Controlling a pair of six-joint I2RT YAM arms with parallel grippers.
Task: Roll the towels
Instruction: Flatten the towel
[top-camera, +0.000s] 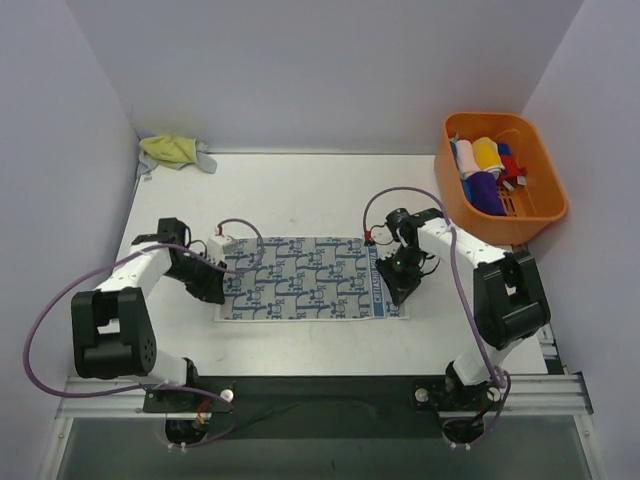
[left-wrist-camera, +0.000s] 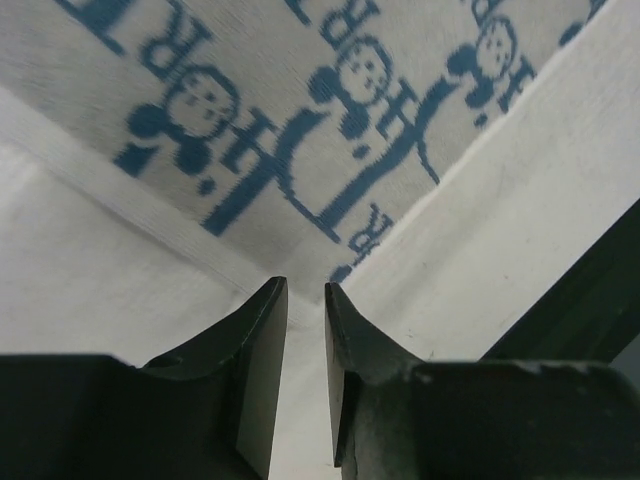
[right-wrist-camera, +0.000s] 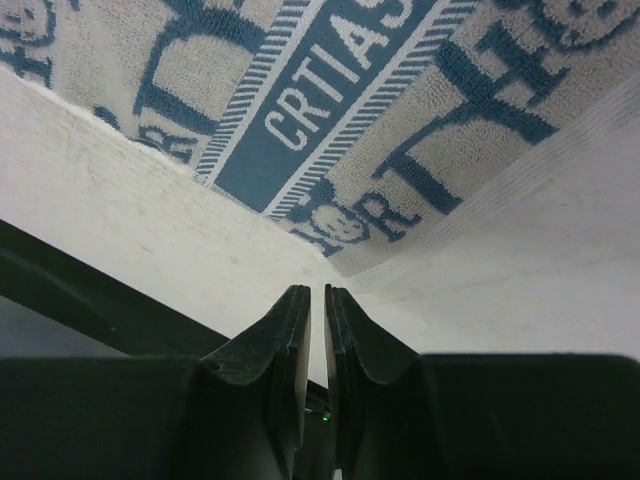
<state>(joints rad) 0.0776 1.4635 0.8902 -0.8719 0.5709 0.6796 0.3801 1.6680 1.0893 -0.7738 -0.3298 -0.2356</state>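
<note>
I am watching the left gripper (top-camera: 214, 288) sitting low at one short end of the blue-and-white towel (top-camera: 300, 278), which is lying spread flat on the table (top-camera: 300, 195) between my two tools. Through the left wrist camera, its fingertips (left-wrist-camera: 265, 320) are standing a narrow gap apart with nothing between them, and the towel's near corner is lying just beyond the tips, the printed cloth stretching away ahead of them. Whether the tips are touching the hem I cannot tell. The right gripper (top-camera: 399, 290) is sitting at the opposite short end, beside the end carrying the dark blue lettered band. Through its own wrist camera the fingertips (right-wrist-camera: 290, 320) are all but closed, only a thin slit showing, and they are gripping nothing; the towel's corner is lying just ahead of them, with bare table on either side of the tool. The pale yellow-green towel (top-camera: 172, 150) is lying crumpled well beyond the left gripper, in the far corner on that arm's outer side, apart from both tools. An orange basket (top-camera: 500, 118) is sitting beyond the right gripper toward its outer side, holding several rolled cloths in purple, yellow, white and red.
</note>
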